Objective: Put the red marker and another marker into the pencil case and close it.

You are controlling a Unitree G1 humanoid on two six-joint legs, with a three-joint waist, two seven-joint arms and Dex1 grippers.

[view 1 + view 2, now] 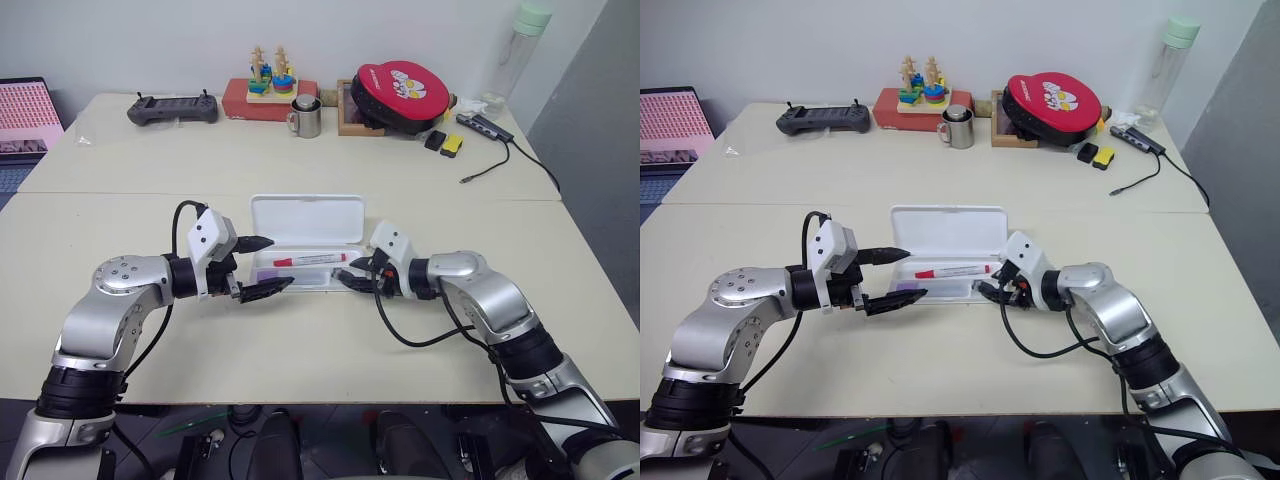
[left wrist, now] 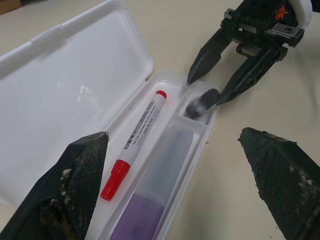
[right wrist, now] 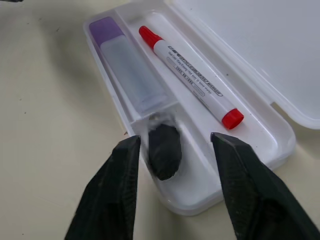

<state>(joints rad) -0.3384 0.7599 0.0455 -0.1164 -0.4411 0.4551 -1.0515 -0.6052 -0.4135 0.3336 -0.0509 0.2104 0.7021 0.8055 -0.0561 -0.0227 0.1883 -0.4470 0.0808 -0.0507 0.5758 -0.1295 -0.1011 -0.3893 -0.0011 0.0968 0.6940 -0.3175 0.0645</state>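
Left eye view looks down on a pale cream table (image 1: 300, 330) made of two tops butted together, with a seam running across behind the flat white plastic pencil case (image 1: 305, 230); the case lies open near the front centre, its hinged lid laid back flat toward the far side; a white wall closes the room behind. In the tray the slim white-barrelled red marker (image 1: 310, 259) lies lengthwise in the rear channel; the short thick purple-capped marker (image 3: 127, 62) lies in the front channel, with a small dark grey block (image 3: 164, 150) in the end compartment beside it. The left gripper (image 1: 258, 266) hovers at the case's left end, fingers spread wide, holding nothing; the right gripper (image 3: 175, 150) is at the right end, fingers parted either side of the block, gripping nothing. Along the far edge stand a black handheld controller (image 1: 172, 108), a wooden stacking toy (image 1: 270, 78), a steel mug (image 1: 306, 117) and a red round zip pouch (image 1: 402, 92).
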